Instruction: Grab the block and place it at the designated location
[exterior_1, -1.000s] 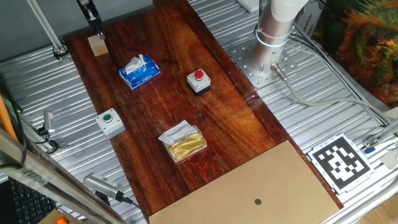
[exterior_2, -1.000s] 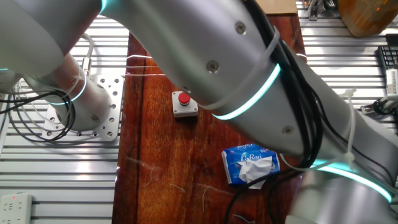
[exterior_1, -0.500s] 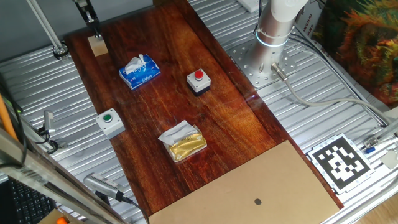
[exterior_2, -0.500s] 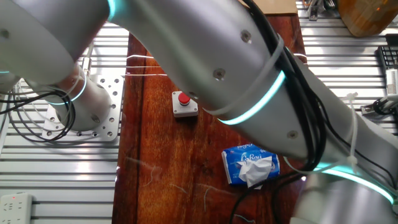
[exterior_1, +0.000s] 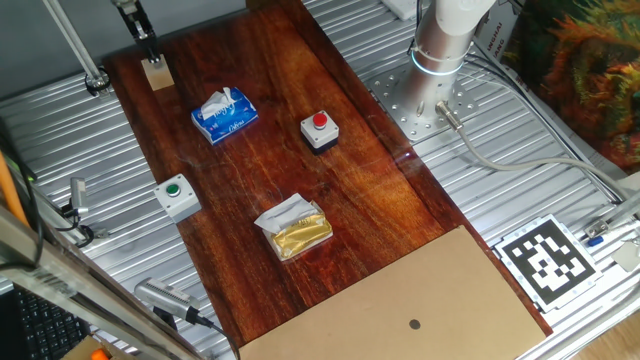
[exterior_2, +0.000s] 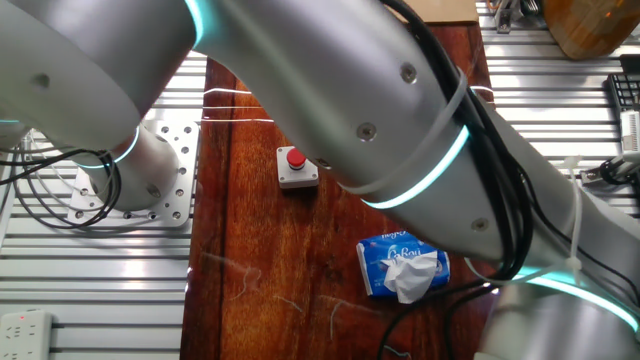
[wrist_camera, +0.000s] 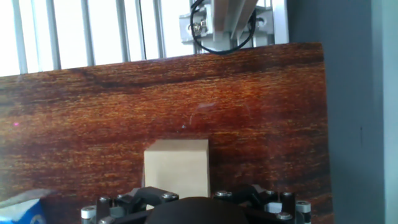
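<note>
The block (exterior_1: 155, 73) is a small light-tan wooden cube at the far left corner of the dark red-brown board (exterior_1: 330, 200). My gripper (exterior_1: 146, 50) hangs just above and behind it; its fingers are dark and thin, and I cannot tell their opening. In the hand view the block (wrist_camera: 176, 164) sits low in the middle, partly covered by the hand's dark housing (wrist_camera: 186, 211); no fingertips show. The designated location is the tan cardboard sheet (exterior_1: 380, 300) with a dark dot (exterior_1: 415, 323) at the near end. In the other fixed view my arm (exterior_2: 380, 130) hides the block.
On the board lie a blue tissue pack (exterior_1: 225, 113), a grey box with a red button (exterior_1: 319, 130), a grey box with a green button (exterior_1: 177, 196) and a gold packet (exterior_1: 293, 228). The arm's base (exterior_1: 440, 50) stands at the back right. A marker tag (exterior_1: 548, 262) lies right.
My gripper has shifted slightly to the left above the block, and the arm has swung a little in the other fixed view. The block has not moved.
</note>
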